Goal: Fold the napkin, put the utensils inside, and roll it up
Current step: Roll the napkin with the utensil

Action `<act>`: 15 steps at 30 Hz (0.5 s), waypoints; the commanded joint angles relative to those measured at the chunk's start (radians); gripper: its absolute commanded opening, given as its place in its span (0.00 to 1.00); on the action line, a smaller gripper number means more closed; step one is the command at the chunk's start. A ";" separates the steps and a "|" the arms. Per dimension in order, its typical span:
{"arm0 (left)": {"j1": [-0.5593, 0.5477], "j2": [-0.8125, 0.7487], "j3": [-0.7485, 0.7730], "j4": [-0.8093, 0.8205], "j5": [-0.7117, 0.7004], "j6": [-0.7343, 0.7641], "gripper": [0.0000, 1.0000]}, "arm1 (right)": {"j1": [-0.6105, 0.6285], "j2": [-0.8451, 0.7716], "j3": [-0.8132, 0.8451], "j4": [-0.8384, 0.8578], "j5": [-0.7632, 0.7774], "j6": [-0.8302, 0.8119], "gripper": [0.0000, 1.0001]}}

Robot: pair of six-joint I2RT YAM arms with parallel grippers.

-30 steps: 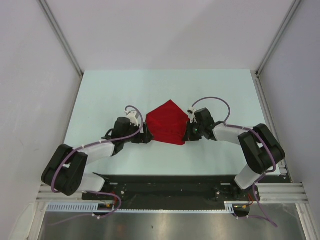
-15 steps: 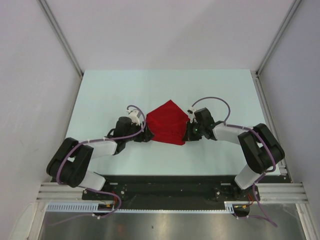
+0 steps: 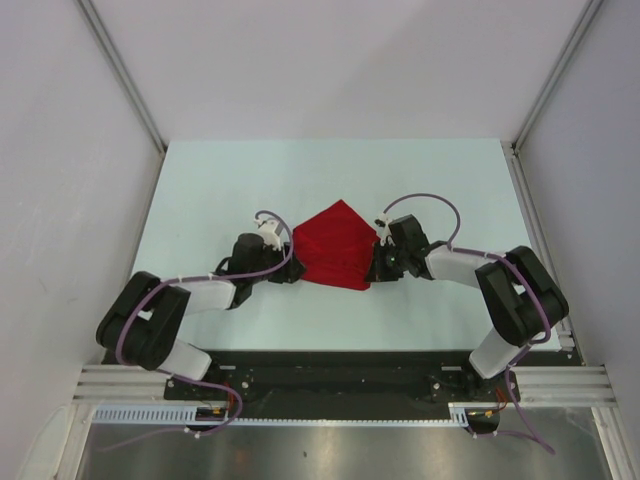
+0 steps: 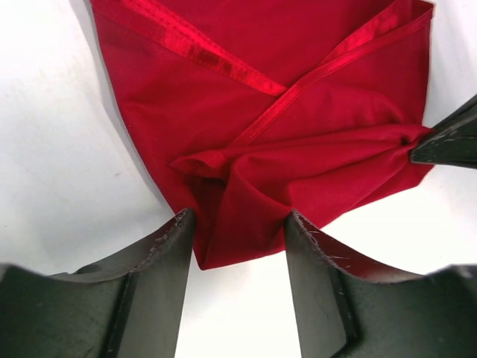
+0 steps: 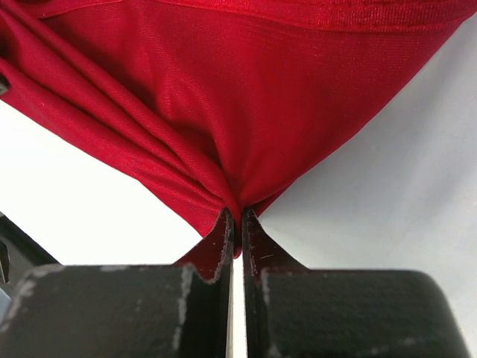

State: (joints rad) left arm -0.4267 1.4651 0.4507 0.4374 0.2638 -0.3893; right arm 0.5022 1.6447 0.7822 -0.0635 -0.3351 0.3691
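Note:
The red napkin (image 3: 335, 244) lies folded into a rough pentagon at the middle of the pale table. My left gripper (image 3: 290, 272) is at its left near corner; in the left wrist view it (image 4: 237, 224) is open, with the napkin's corner (image 4: 246, 201) lying between the jaws, not pinched. My right gripper (image 3: 373, 266) is at the napkin's right near corner; in the right wrist view it (image 5: 235, 218) is shut on a bunched fold of the napkin (image 5: 223, 112). The orange utensil is not in view in any frame.
The pale table (image 3: 200, 190) is bounded by white walls on the left, right and back. A black rail (image 3: 330, 370) with the arm bases runs along the near edge.
My left arm has drawn its elbow in and shifted slightly; the left gripper stays at the napkin's left corner. The right arm and the napkin have hardly moved.

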 commanded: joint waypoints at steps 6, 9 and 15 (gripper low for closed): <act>0.003 0.038 0.031 0.037 -0.054 0.033 0.61 | 0.007 0.052 0.008 -0.076 0.025 -0.024 0.00; 0.005 0.043 0.032 0.038 -0.069 0.032 0.64 | 0.010 0.056 0.011 -0.079 0.024 -0.027 0.00; 0.006 0.049 0.036 0.044 -0.095 0.026 0.68 | 0.015 0.067 0.020 -0.088 0.022 -0.032 0.00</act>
State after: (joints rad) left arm -0.4267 1.5059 0.4606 0.4576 0.2085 -0.3813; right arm 0.5026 1.6592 0.8040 -0.0868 -0.3431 0.3645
